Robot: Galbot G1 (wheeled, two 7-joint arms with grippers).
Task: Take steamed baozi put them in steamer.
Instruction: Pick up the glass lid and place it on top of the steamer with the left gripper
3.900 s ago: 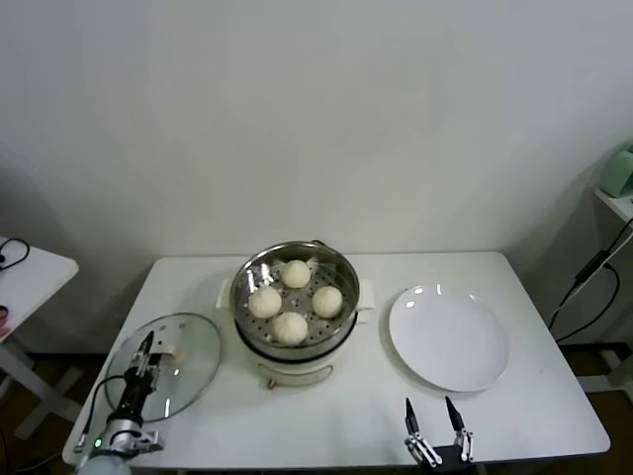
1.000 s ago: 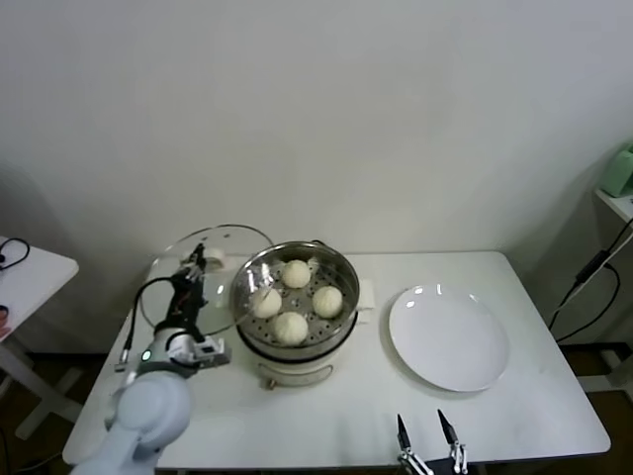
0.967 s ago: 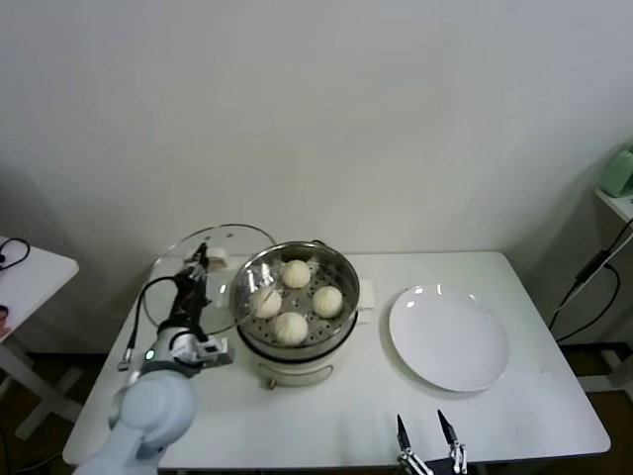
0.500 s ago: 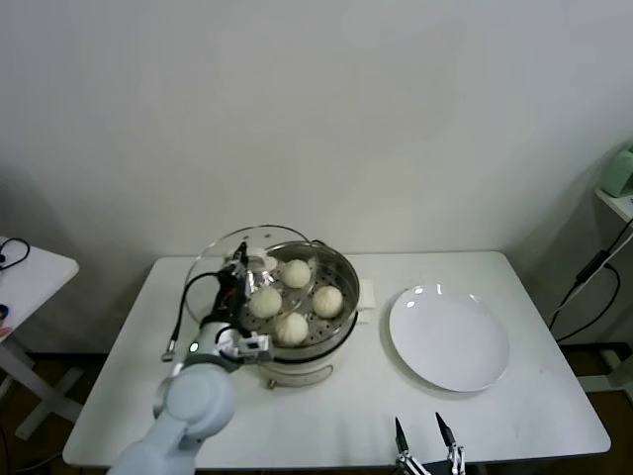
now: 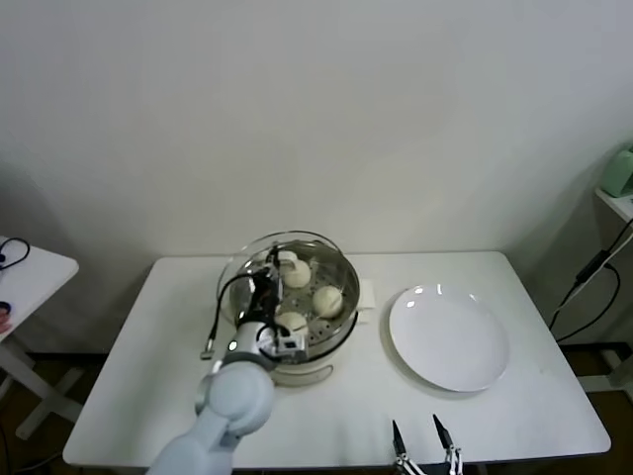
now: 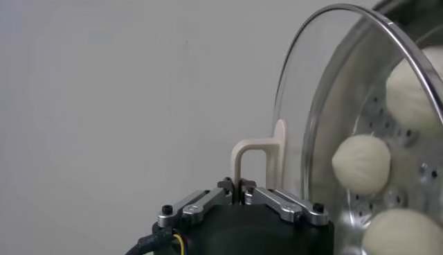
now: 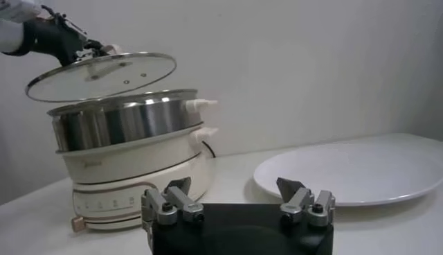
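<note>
A: Where were the steamed baozi (image 5: 327, 300)?

B: Inside the steamer (image 5: 341, 330) at mid-table, domes up; being round, they showed no long axis.

A: And the left gripper (image 6: 239, 189)?

B: Clenched on the handle (image 6: 257, 155) of the glass lid (image 7: 102, 75), held slightly tilted just above the steamer's rim.

A: The right gripper (image 7: 237, 199)?

B: Released, jaws spread, low at the table's near edge beside the white plate (image 5: 449, 338).

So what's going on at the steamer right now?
The left tool is shut on the handle of the glass lid and holds it tilted just above the steamer, not yet seated. The baozi are already inside on the tray. The white plate beside it is bare. The right tool is open, parked at the table's near edge.
</note>
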